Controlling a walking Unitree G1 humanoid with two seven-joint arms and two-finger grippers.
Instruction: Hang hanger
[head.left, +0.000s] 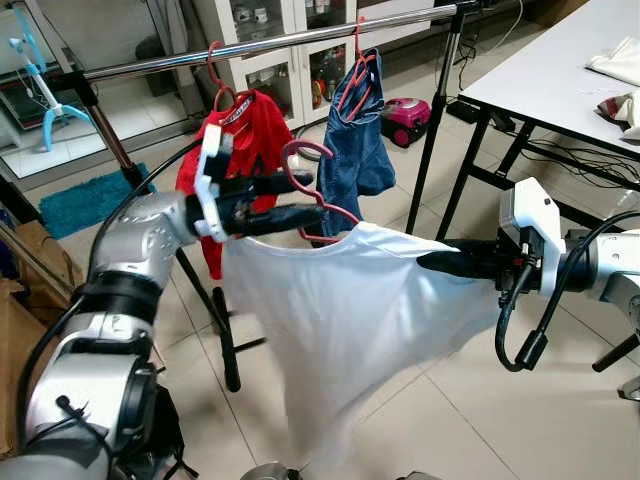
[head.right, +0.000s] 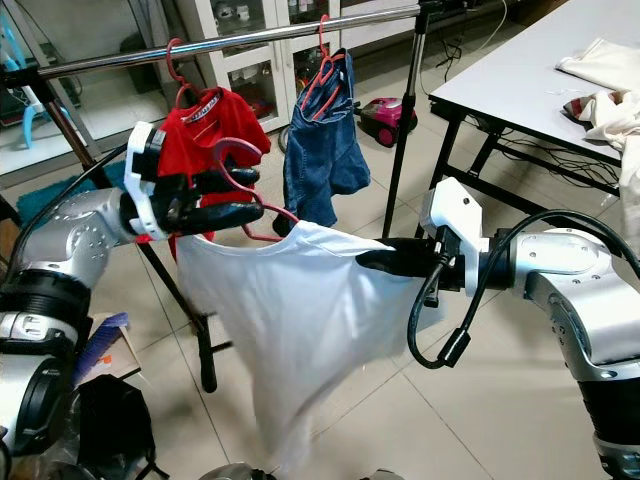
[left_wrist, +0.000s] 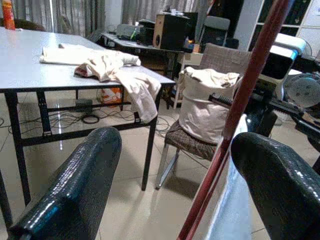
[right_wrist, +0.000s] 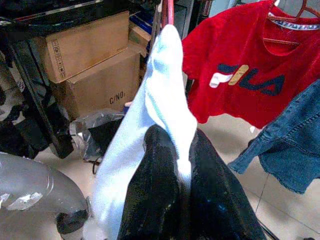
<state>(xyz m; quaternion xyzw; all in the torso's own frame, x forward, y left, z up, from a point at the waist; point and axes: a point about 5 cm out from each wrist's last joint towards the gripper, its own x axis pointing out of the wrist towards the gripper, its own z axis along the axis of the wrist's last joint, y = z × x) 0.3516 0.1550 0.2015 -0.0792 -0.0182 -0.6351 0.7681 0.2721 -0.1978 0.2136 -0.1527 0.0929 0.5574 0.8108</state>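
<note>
While the left gripper (head.left: 300, 215) sits below the clothes rail (head.left: 300, 40) with jaws apart around the pink hanger (head.left: 305, 160) at its neck, the white t-shirt (head.left: 330, 320) on that hanger hangs mid-air between both arms, in front of the red shirt (head.left: 255, 125) and denim shorts (head.left: 355, 150) already on the rail. Right gripper (head.right: 385, 260) has jaws closed on the white t-shirt's far shoulder, beside the white desk (head.left: 560, 70)
</note>
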